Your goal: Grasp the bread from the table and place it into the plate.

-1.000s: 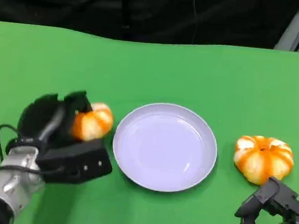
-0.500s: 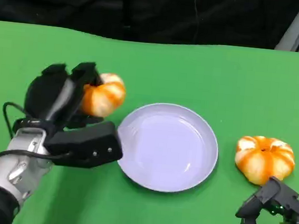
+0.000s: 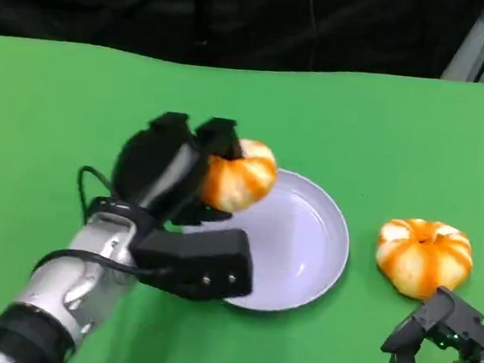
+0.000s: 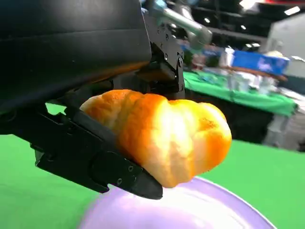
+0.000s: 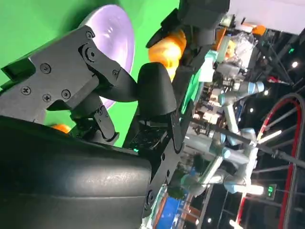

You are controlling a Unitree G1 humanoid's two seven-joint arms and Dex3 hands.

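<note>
one green table (image 3: 384, 127), dark backdrop; left hand (image 3: 162, 161) fingers clamp bread (image 3: 238, 177); right unclear.

Orange-and-cream bread (image 3: 241, 178), lobed like a small pumpkin, glossy, lifted off the table and gripped in the left hand (image 3: 170, 170), hanging above the left rim of the plate (image 3: 321, 249). Seen up close from the left wrist (image 4: 164, 136): puffed ridges, pale streaks, dark fingers (image 4: 95, 152) pressed under and over it, plate just beneath. Pale lilac, round and shallow plate, flat on the table, nothing lying in it.
</note>
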